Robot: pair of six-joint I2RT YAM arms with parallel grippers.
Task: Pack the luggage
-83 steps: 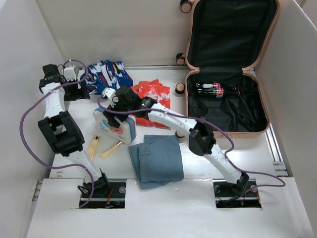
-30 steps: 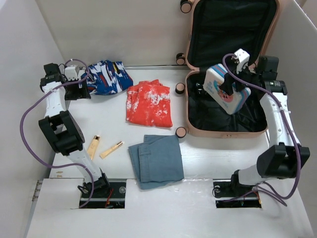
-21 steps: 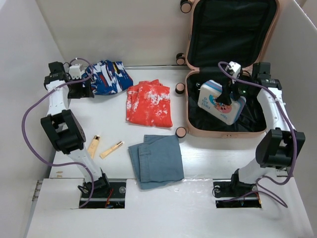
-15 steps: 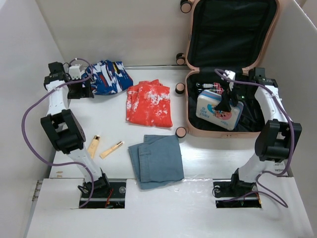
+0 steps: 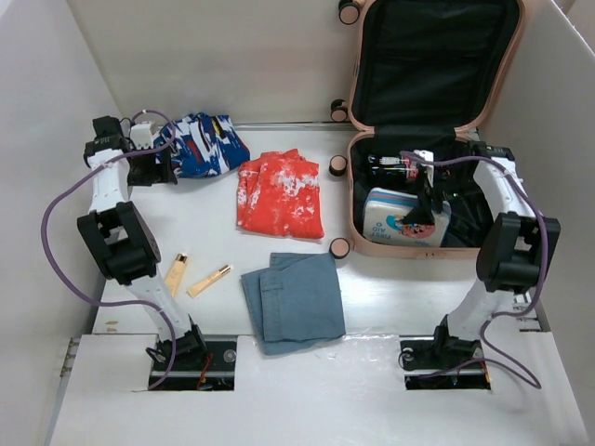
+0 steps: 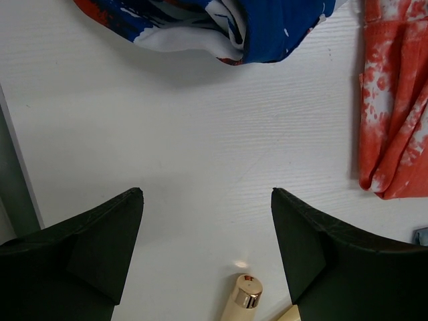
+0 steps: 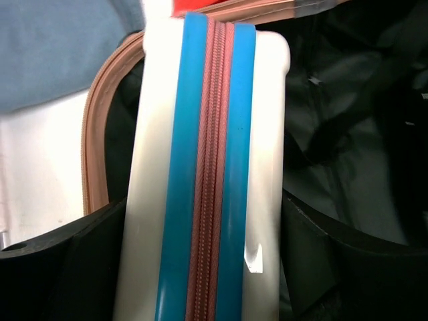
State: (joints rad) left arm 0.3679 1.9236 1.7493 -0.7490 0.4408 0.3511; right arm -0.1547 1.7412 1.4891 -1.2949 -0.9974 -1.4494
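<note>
R gripper pinches zip pouch low inside luggage, arm arched over; L gripper spread.

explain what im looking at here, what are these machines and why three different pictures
Two robot arms are bolted at the near edge of a table. The top picture looks down on them: left arm, right arm. The other two come from a camera on each wrist; the dark shapes at the bottom are that arm's own jaws. On it lie a blue patterned garment, an orange-red one, folded blue-grey cloth and two gold tubes. The right jaws grip a white zip pouch inside the open pink luggage. The left jaws are open, empty.
</note>
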